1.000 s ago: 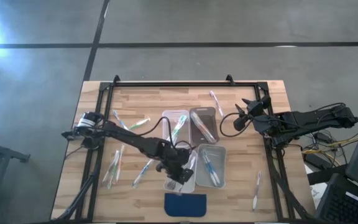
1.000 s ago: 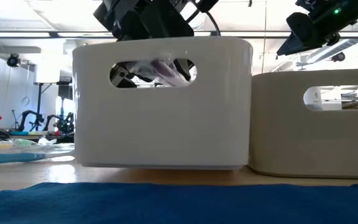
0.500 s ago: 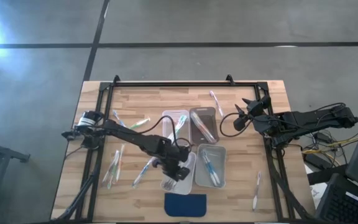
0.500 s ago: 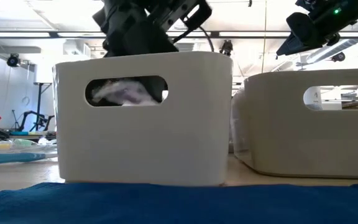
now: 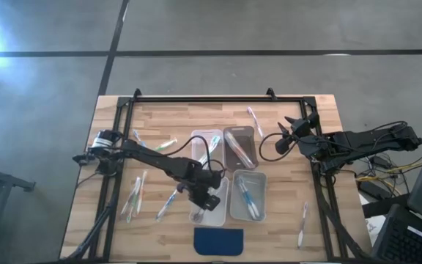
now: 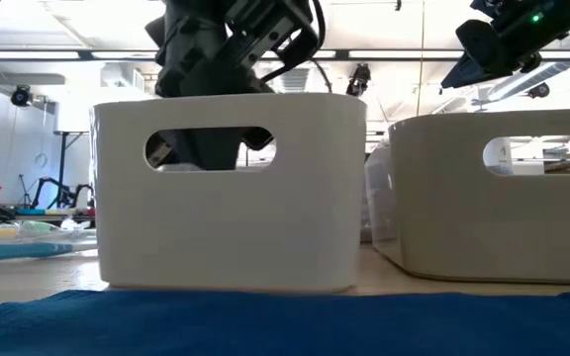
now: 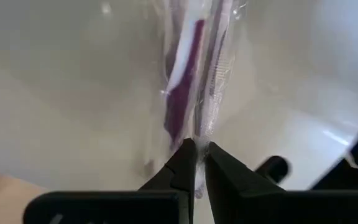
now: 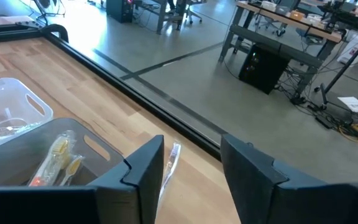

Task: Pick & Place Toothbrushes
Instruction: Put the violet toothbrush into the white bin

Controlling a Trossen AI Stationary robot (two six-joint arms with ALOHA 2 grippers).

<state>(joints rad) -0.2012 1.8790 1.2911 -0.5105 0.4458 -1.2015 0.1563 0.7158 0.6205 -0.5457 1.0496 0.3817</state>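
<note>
Nearest the front edge: dark blue pad (image 5: 218, 240) flat on the table (image 5: 284, 227), filling the bottom of the low view (image 6: 285, 321).

Just behind it, two clear bins side by side. Left gripper (image 5: 205, 198) is down inside the front-left bin (image 5: 220, 213); the low view shows its dark body through the bin's handle cutout (image 6: 211, 150). From the left wrist camera, the fingers (image 7: 185, 165) are nearly closed, pinching the clear wrapper of a purple-and-white toothbrush (image 7: 182, 93) against the bin's pale interior. The wrapped brush extends away from the fingertips.

Front-right bin (image 5: 234, 209) holds a few blue-accented toothbrushes (image 5: 247, 196).

Loose toothbrushes on the wood: a cluster (image 5: 134, 194) left of the bins, one (image 5: 168, 204) just beside the left gripper's bin, one (image 5: 302, 224) alone near the right front.

Next row back: two more bins touching each other, the left one (image 5: 198, 139) with a green brush (image 5: 211, 147), the right one (image 5: 229, 134) with wrapped brushes (image 5: 242, 150). More loose brushes (image 5: 160, 145) to their left, one pinkish brush (image 5: 254, 121) behind them.

Right gripper (image 5: 297, 129) hangs above the table at the back right, well clear of the bins, jaws partly open, holding nothing. Its wrist view shows the gap between the fingers (image 8: 143, 171), a brush (image 8: 169, 158) lying on the wood beyond, and a bin with yellow-accented brushes (image 8: 58, 155).

Beyond the table: grey floor, desks and chairs.
</note>
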